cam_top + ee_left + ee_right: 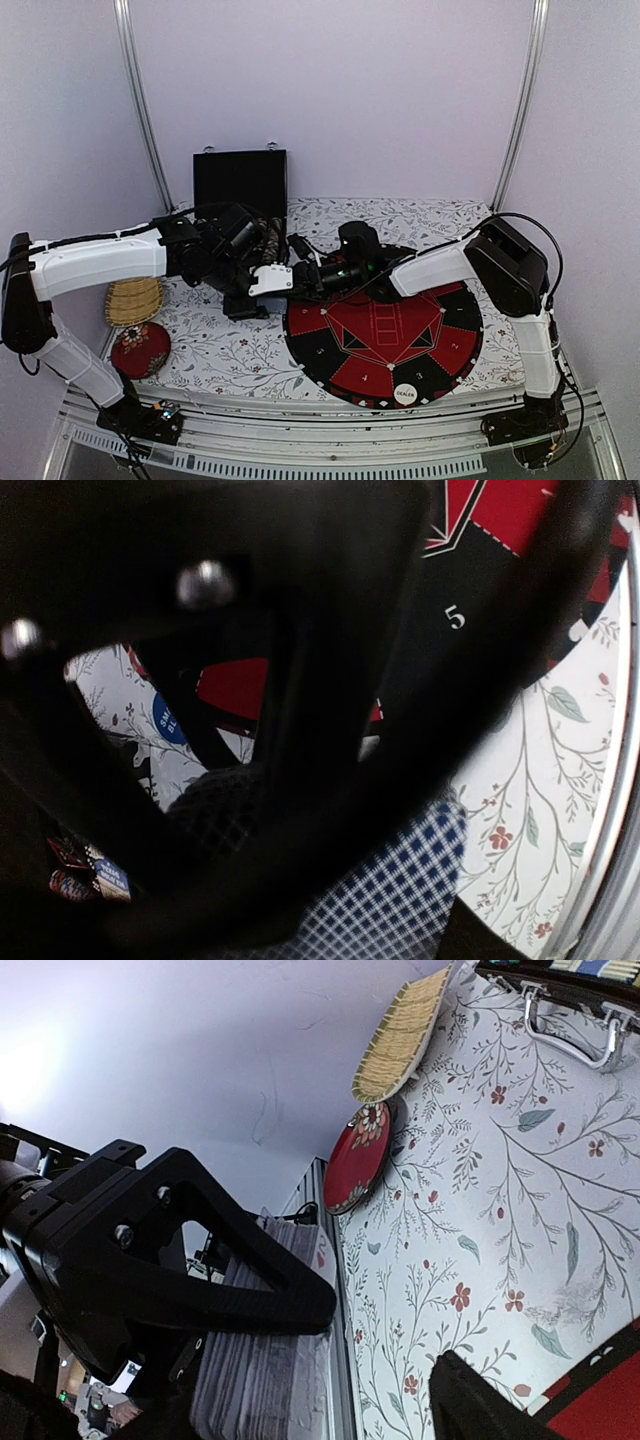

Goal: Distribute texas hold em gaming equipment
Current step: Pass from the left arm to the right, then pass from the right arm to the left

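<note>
Holding cards (262,1385) (stacked) is the left gripper (265,285).

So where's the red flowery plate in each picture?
Top external: the red flowery plate is at the left, nearer than the woven tray.
Left wrist: not in it.
Right wrist: upper middle, touching the woven tray.
Shared landmark: the floral tablecloth.
</note>
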`<state>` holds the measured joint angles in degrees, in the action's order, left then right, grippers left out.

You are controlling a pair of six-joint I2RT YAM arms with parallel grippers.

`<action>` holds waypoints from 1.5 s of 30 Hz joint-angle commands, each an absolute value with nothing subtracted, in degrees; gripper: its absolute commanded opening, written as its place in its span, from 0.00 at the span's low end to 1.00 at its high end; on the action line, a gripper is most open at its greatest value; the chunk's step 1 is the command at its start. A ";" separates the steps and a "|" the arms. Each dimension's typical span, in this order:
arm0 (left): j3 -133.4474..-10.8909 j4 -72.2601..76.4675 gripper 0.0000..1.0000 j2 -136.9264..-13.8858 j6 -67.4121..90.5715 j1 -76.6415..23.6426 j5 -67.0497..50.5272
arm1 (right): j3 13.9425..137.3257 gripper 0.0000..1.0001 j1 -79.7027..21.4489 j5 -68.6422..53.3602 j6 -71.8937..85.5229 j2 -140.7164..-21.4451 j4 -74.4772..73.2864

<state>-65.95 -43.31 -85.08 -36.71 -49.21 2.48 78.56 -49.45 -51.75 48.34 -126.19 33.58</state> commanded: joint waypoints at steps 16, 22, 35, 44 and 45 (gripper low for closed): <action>-59.75 -34.65 0.98 -84.41 -32.72 -46.86 6.40 | 73.85 0.02 -48.89 -58.73 42.88 -121.30 33.55; -58.74 -30.34 0.98 -82.99 -33.67 -46.93 2.70 | 72.91 0.02 -48.98 -58.58 41.68 -120.40 32.18; -59.69 -26.25 0.85 -83.41 -33.20 -46.88 -4.72 | 74.22 0.02 -48.99 -57.53 39.63 -120.28 29.05; -59.60 -25.84 0.64 -83.89 -33.62 -46.92 -4.75 | 74.44 0.06 -49.00 -57.30 38.25 -119.53 27.50; -59.66 -25.77 0.62 -83.85 -33.46 -46.89 -4.85 | 74.52 0.08 -48.96 -57.08 38.09 -119.45 27.23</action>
